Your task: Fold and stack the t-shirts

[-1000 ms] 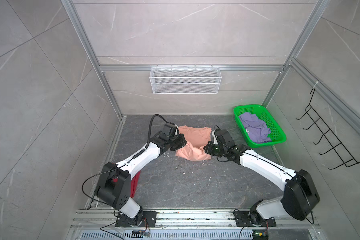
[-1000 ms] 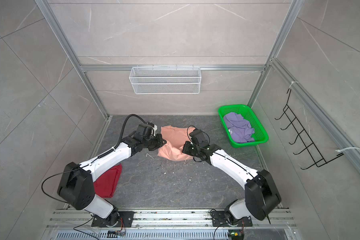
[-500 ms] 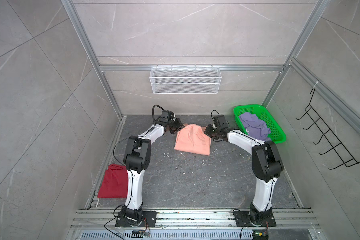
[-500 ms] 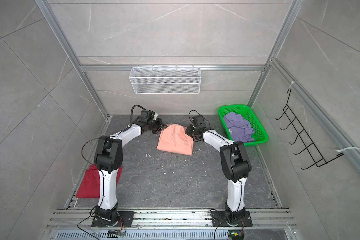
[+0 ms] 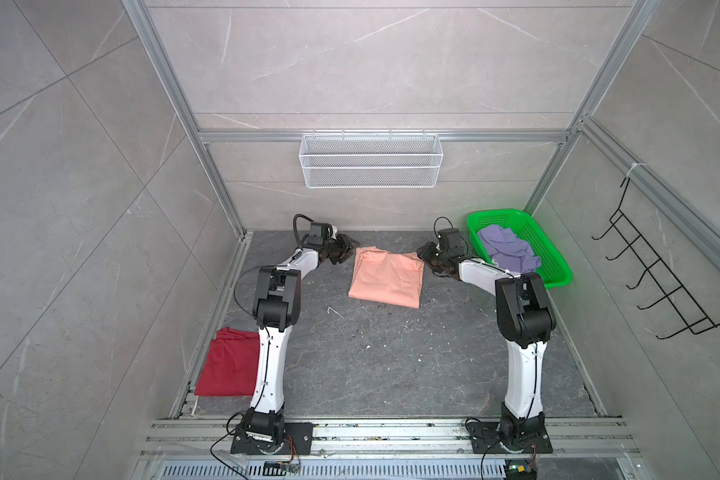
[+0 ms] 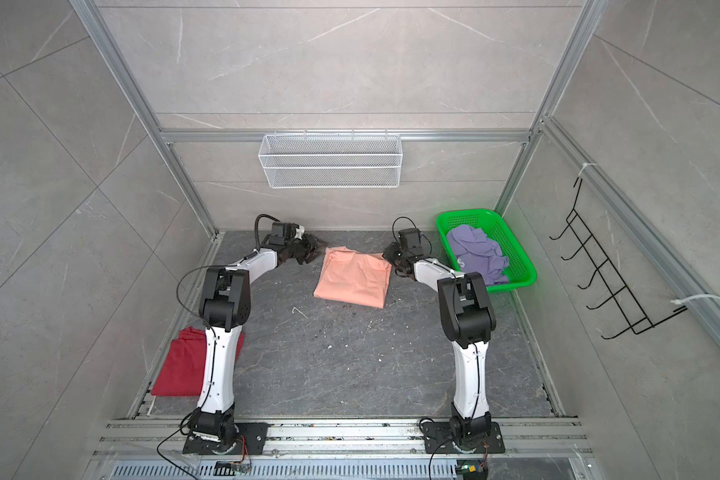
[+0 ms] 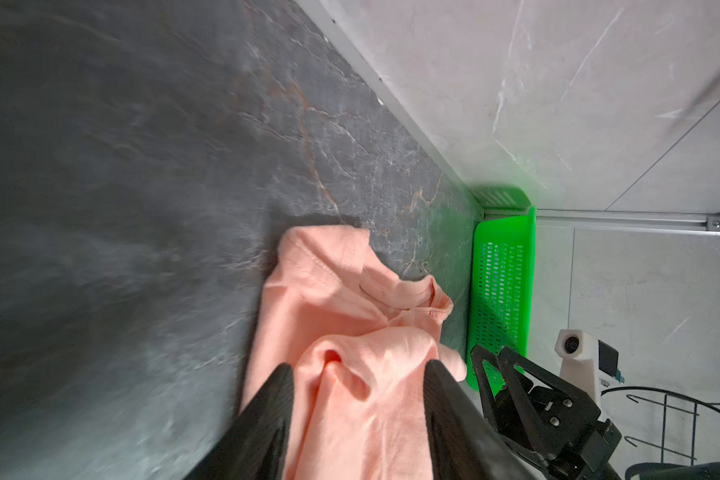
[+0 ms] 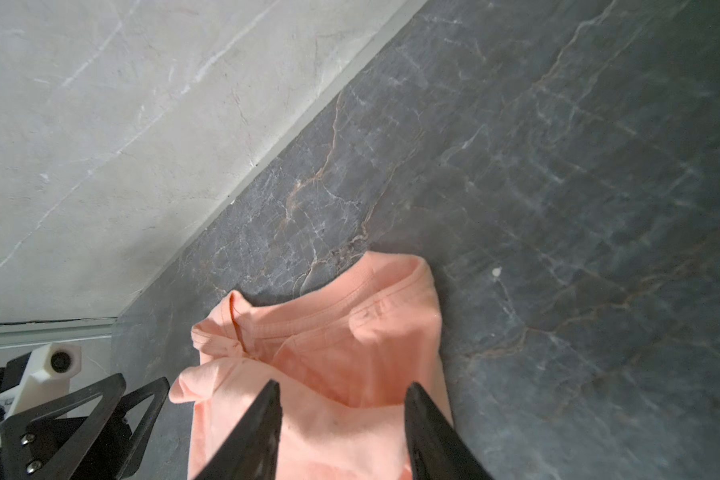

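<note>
Left claw (image 5: 348,249) and right claw (image 5: 422,254) are hovering released at the far corners of the peach t-shirt (image 5: 385,284), which is lying folded far-middle on the surface (image 5: 371,365) — lifting straight clear avoids snagging cloth.

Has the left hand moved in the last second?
Yes. The left hand has gone toward the back wall, now beside the peach t-shirt's far corner.

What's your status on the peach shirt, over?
Left gripper, right gripper: jaws open at far corners. Peach t-shirt lies folded, flat. Nothing in the way.
</note>
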You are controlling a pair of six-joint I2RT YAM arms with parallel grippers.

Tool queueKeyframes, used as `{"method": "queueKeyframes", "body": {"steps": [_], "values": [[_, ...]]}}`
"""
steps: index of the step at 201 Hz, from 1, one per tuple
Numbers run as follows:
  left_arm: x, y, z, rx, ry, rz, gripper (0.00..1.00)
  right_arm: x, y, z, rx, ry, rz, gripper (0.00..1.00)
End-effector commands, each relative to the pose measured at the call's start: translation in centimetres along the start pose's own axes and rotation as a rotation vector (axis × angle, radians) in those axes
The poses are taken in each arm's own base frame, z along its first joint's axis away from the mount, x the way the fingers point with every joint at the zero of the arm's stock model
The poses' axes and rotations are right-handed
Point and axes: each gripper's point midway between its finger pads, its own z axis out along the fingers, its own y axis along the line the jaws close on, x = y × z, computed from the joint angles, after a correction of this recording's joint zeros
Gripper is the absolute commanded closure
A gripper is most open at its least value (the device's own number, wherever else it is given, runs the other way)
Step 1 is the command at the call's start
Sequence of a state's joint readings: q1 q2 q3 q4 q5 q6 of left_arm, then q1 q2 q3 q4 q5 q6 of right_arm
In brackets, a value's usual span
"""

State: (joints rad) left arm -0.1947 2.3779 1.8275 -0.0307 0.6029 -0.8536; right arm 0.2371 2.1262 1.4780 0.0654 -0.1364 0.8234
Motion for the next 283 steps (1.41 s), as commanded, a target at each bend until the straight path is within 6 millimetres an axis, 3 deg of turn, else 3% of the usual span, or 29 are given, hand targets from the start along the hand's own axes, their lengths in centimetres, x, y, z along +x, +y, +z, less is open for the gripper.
{"method": "queueKeyframes", "body": {"steps": [1,13,27,46,69,92,126,174,221,247,283], "values": [[-0.7,-4.9,-4.7,0.027,-0.064,0.126,0.43,0.6,2.9,-2.4,-0.061,0.012,-0.079,0.51],[1.0,-4.3,-5.5,-0.018,-0.033,0.154,0.39,2.1,3.2,-3.2,-0.024,0.048,-0.131,0.51],[2.9,-3.4,-6.7,-0.070,0.004,0.194,0.25,4.1,3.6,-3.9,0.021,0.091,-0.218,0.51],[5.4,-1.3,-8.1,-0.141,0.047,0.236,0.18,6.5,4.1,-4.4,0.079,0.117,-0.330,0.50],[8.0,0.8,-9.2,-0.188,0.104,0.248,0.15,8.1,4.7,-4.1,0.138,0.124,-0.442,0.46],[10.0,2.5,-9.4,-0.205,0.151,0.237,0.15,9.1,4.5,-2.4,0.195,0.134,-0.505,0.43],[11.2,3.7,-8.6,-0.193,0.202,0.231,0.16,10.0,3.8,-0.1,0.275,0.142,-0.573,0.42],[12.1,5.2,-6.1,-0.142,0.284,0.192,0.16,13.4,3.3,3.2,0.292,0.248,-0.641,0.41],[13.2,5.6,-3.5,-0.083,0.352,0.157,0.16,15.4,3.6,4.6,0.300,0.305,-0.682,0.41],[13.5,5.9,-2.3,-0.091,0.373,0.159,0.25,15.8,3.6,4.8,0.292,0.318,-0.668,0.41],[13.0,4.6,-1.6,-0.058,0.362,0.179,0.69,15.7,4.8,4.6,0.244,0.320,-0.650,0.41]]}}
